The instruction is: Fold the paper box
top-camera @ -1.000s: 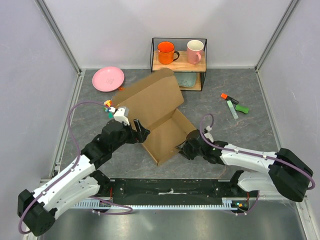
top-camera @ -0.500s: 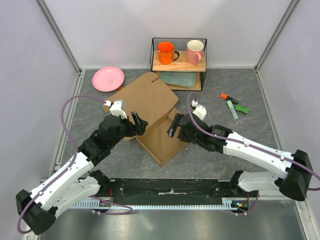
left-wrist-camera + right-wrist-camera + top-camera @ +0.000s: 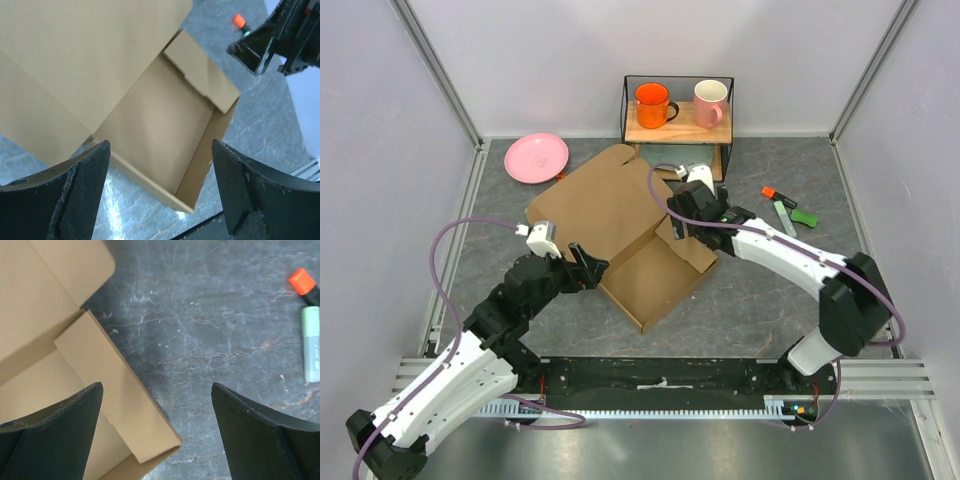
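Note:
The paper box lies in the middle of the table as an open brown cardboard tray, its big lid spread toward the far left. My left gripper hovers open at the tray's near left edge. In the left wrist view the tray's inside shows between the spread fingers, which hold nothing. My right gripper is open above the box's far right side. Its wrist view shows the short side flap beside the left finger, with nothing gripped.
A wire shelf at the back holds an orange mug and a pink mug. A pink plate lies at the far left. Markers lie to the right of the box, also seen in the right wrist view.
My right gripper has left the box's near right corner and swung to its far right side. The lid has tipped lower and leftward. The left gripper has drawn back slightly.

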You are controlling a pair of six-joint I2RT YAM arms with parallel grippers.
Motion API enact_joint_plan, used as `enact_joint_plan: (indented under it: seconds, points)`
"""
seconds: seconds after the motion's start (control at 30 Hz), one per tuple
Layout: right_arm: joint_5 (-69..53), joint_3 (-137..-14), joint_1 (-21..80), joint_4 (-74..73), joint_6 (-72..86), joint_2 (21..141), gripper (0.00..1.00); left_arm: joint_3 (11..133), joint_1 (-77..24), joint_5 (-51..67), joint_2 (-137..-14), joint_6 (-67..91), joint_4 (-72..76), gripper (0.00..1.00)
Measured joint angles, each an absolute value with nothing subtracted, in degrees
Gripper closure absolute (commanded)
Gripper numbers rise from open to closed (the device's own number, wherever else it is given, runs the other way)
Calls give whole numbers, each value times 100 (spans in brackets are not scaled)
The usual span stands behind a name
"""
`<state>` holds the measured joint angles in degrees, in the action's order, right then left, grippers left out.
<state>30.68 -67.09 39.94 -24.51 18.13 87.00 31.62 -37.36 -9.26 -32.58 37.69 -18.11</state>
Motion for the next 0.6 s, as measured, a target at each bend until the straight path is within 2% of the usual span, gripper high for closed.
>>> enact_joint_plan:
  seconds: [0.17,0.37,0.47,0.57,0.6]
  points:
    - [2720,-6611,3966,-2182,1356,9308,5,2842,-3736,-690,-3234,4056,-2036,12]
    - [2635,-6602,3951,-1949,1061,9758,14,2746,-3736,-552,-3037,4193,-2086,12]
    - [2554,-6565,3946,-1876,1007,10018,24,2635,-3736,-467,-3074,4252,-2086,13]
    - [2504,-6383,3946,-1772,978,10154,47,2484,-3736,-384,-3188,4309,-2086,14]
    - [2484,-6324,3946,-1745,978,10175,58,2432,-3736,-370,-3221,4327,-2082,14]
